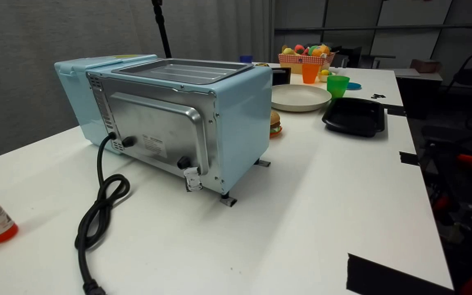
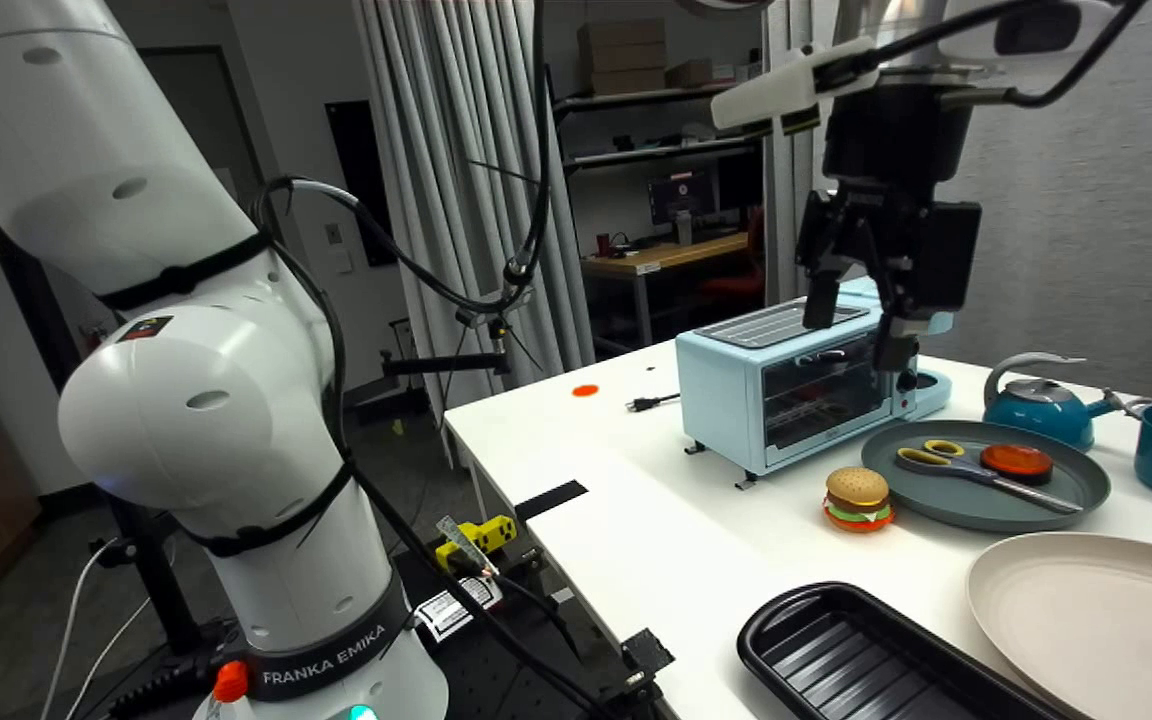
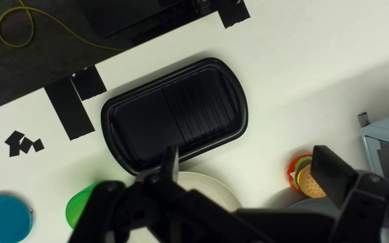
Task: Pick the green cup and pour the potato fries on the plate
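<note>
The gripper (image 3: 248, 163) gapes wide, empty; in the wrist view the upright green plastic cup (image 3: 78, 204) lies to its left, past the cream plate (image 3: 208, 185), so reaching sideways that way seems needed.

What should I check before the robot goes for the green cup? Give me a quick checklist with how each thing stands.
1. Gripper open and holding nothing: ok.
2. Green cup upright: ok, it stands mouth up in an exterior view.
3. Gripper lined up with the cup: not ok; in the wrist view the cup lies outside the open jaws, partly hidden by the gripper.
4. Fries in the cup: cannot tell; none show, and its inside is not clearly visible.
5. Plate placed for pouring: ok, it lies flat near the cup.
6. Cup apart from the plate and black tray: cannot tell; both are close, contact is unclear.
</note>
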`<action>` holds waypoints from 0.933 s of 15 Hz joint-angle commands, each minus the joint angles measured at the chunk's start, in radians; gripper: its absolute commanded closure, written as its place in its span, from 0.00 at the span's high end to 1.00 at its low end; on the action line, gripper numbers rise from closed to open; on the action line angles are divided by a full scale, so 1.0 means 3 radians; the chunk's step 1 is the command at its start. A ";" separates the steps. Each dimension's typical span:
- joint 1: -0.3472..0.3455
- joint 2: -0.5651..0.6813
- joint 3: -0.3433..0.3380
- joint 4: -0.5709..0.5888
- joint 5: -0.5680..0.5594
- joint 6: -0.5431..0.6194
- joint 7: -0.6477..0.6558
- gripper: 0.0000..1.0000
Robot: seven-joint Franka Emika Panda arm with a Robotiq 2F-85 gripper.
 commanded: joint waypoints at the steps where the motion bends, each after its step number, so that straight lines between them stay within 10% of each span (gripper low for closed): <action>1: -0.0108 0.0334 -0.0051 0.0188 -0.0085 0.0161 0.0017 1.00; 14: -0.0322 0.1313 -0.0210 0.0711 -0.0134 0.0652 -0.0166 1.00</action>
